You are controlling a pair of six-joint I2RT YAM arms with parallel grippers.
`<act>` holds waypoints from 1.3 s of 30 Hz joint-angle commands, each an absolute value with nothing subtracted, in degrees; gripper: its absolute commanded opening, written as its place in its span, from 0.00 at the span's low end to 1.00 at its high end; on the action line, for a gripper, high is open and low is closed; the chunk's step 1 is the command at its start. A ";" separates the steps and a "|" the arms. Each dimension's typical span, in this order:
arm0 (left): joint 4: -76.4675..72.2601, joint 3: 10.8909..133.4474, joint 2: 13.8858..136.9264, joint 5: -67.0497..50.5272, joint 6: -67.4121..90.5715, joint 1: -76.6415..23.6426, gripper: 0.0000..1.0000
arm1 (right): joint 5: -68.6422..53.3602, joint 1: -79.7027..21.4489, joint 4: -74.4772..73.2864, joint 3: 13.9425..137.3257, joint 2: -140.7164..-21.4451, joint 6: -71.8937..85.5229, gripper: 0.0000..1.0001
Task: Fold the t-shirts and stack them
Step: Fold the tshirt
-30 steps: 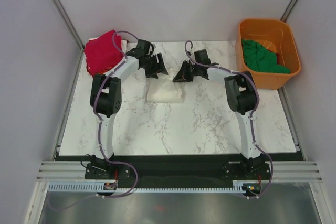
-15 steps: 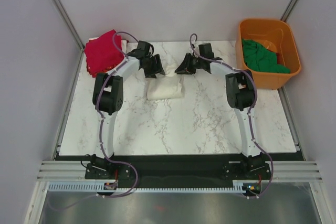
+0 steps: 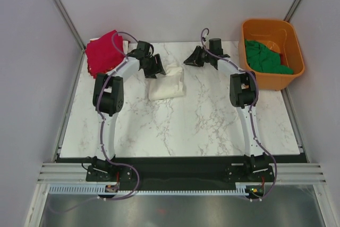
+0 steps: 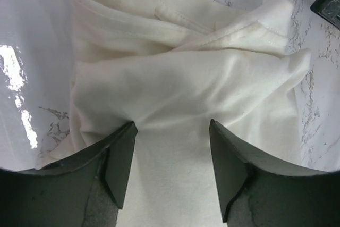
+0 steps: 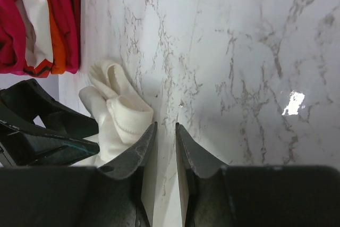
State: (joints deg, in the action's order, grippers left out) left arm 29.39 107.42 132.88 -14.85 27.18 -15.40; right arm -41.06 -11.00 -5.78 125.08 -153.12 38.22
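From above, your left hand (image 3: 155,66) sits at the cream-white shirt (image 3: 167,82), your right hand (image 3: 191,58) near it, not touching

Left wrist: that hand gapes wide, shirt lying in its gap on the table (image 4: 321,94)

Right wrist: hand narrow, empty, shirt just beside its tips

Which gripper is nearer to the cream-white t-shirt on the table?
Left. The left gripper is right over the cream-white t-shirt; the right gripper is apart, beyond its far-right corner.
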 commanded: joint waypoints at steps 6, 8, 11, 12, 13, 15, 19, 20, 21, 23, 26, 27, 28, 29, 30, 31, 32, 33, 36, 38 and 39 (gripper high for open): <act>31.02 106.00 119.39 -7.65 23.82 -14.41 0.81 | -36.21 -12.83 -6.86 113.93 -127.12 32.17 0.27; 31.46 103.73 116.21 -7.65 24.08 -14.50 0.82 | -36.04 -14.23 -5.28 105.24 -119.82 33.05 0.28; 31.38 98.10 109.09 -8.09 25.13 -15.55 0.82 | -36.91 -16.69 -4.13 95.56 -113.74 34.80 0.28; 31.46 96.43 106.29 -8.17 25.31 -15.99 0.82 | -38.31 -17.22 -4.04 91.80 -113.03 35.59 0.28; 31.46 92.94 104.95 -8.35 25.31 -16.52 0.81 | -39.10 -18.27 -3.61 90.10 -112.33 36.73 0.28; 31.46 89.40 103.37 -8.35 25.31 -18.36 0.81 | -39.81 -19.51 -3.08 86.24 -112.24 36.83 0.27; 31.46 79.66 102.13 -8.35 25.31 -20.56 0.81 | -42.35 -22.14 -2.38 84.03 -115.83 37.88 0.22; 31.46 78.32 102.30 -8.35 25.31 -20.65 0.81 | -42.54 -22.32 -2.20 83.50 -116.27 37.88 0.22; 31.46 77.18 102.48 -8.35 25.31 -20.65 0.81 | -42.28 -22.32 -2.11 82.45 -116.45 37.88 0.21; 31.46 75.06 103.62 -8.35 25.31 -20.65 0.81 | -40.96 -22.24 -2.63 81.39 -116.72 37.01 0.20; 31.46 75.15 106.77 -8.35 25.31 -20.65 0.81 | -40.08 -21.97 -3.25 79.98 -116.72 35.16 0.20; 31.46 75.32 107.74 -8.35 25.31 -20.65 0.81 | -40.17 -21.97 -3.34 79.72 -117.15 34.81 0.20; 31.46 75.50 108.45 -8.35 25.31 -20.65 0.81 | -40.34 -21.89 -3.43 79.54 -117.33 34.72 0.21; 31.46 75.59 110.02 -8.35 25.31 -20.65 0.81 | -40.52 -21.80 -3.43 79.37 -117.51 34.63 0.20; 31.46 75.76 110.65 -8.35 25.31 -20.65 0.81 | -40.43 -21.88 -3.34 78.84 -117.68 34.37 0.21; 31.46 75.67 111.26 -8.35 25.31 -20.65 0.81 | -40.52 -21.62 -3.34 78.49 -117.77 33.76 0.21; 31.46 75.67 111.88 -8.35 25.31 -20.48 0.81 | -40.60 -21.53 -3.43 78.05 -117.77 33.31 0.21; 31.46 75.41 112.67 -8.35 25.31 -20.39 0.81 | -40.52 -21.36 -3.43 77.26 -117.95 32.96 0.22; 31.46 75.15 113.64 -8.35 25.31 -19.87 0.81 | -40.78 -19.34 -3.34 75.51 -119.00 32.08 0.22; 31.46 75.23 113.82 -8.35 25.31 -19.60 0.81 | -40.87 -18.11 -3.08 74.62 -120.06 31.99 0.22; 31.46 75.23 113.64 -8.35 25.31 -19.43 0.81 | -40.96 -17.84 -2.73 74.36 -120.67 31.91 0.22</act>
State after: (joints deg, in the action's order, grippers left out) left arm 32.42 75.26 110.87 -9.34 26.50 -20.05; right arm -40.60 -19.64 -4.19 75.75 -118.91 34.02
